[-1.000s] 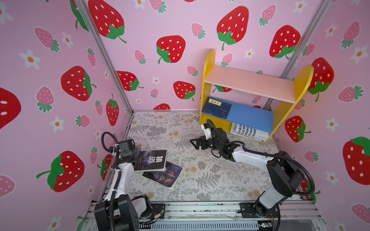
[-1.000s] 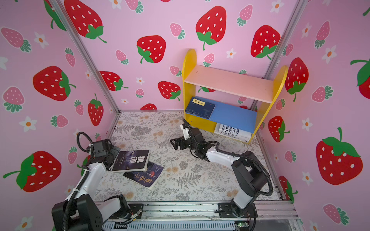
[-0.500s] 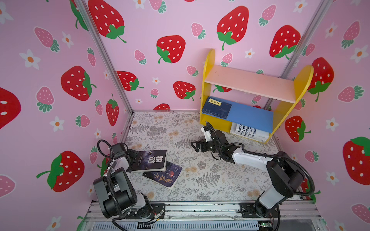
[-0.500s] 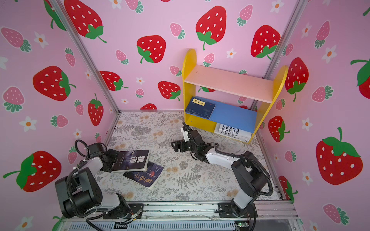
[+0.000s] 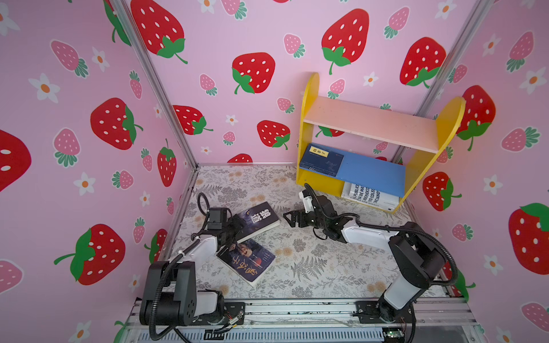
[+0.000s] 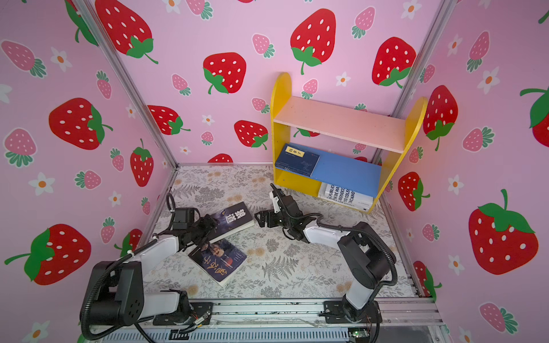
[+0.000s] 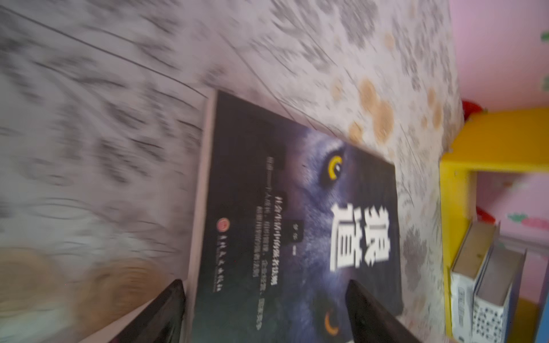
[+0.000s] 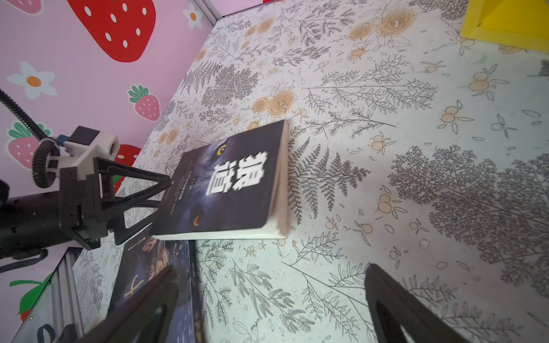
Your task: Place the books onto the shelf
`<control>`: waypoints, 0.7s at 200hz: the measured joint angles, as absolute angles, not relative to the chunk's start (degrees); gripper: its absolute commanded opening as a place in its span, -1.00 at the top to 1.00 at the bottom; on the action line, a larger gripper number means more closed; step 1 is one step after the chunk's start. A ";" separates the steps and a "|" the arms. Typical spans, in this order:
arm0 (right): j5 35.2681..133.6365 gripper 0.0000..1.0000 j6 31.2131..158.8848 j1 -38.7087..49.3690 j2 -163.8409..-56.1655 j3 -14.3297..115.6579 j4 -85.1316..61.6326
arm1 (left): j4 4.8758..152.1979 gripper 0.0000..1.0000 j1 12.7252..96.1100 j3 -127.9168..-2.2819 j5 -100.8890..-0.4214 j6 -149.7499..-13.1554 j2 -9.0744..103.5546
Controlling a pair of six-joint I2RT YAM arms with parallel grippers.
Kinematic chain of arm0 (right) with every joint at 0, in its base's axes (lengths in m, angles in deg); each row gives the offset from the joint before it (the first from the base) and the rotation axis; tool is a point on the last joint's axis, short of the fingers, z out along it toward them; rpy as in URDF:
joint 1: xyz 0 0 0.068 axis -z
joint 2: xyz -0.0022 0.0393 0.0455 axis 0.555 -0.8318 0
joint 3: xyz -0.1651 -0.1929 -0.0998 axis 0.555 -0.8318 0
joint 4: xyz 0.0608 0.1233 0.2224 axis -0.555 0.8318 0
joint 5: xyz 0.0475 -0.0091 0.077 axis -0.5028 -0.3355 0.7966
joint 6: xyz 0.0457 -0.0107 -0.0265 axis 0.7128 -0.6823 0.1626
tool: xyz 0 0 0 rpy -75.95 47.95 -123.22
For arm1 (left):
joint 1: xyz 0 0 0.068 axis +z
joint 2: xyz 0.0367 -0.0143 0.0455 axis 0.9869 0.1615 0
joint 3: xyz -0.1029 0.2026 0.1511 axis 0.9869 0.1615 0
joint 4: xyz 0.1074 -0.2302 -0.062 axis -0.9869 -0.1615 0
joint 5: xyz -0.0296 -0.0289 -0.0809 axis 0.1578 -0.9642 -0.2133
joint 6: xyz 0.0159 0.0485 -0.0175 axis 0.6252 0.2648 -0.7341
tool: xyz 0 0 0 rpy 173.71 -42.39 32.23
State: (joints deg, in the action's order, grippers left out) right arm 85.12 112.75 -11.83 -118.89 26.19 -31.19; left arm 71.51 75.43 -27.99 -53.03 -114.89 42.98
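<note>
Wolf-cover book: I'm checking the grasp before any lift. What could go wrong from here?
The left end effector is at only one end of the wolf-cover book, so it might pivot or slip when raised.
That book seems to overlap the other dark book, which could get dragged.
The open right end effector sits close to its far edge; they might bump.

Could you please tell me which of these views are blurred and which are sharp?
Left wrist view: heavy motion blur, floral mat smeared, wolf-cover book soft; right wrist view: mat sharp, that book slightly blurred; both top views: sharp, shelf crisp.
</note>
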 measured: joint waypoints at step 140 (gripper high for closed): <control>82.96 -0.85 111.50 -7.61 -130.84 36.92 -31.37 | 64.91 -0.64 74.95 -44.06 -47.63 -108.26 53.15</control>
State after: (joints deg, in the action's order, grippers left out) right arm 82.96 111.50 -7.61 -130.84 36.92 -31.37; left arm 64.91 74.95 -44.06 -47.63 -108.26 53.15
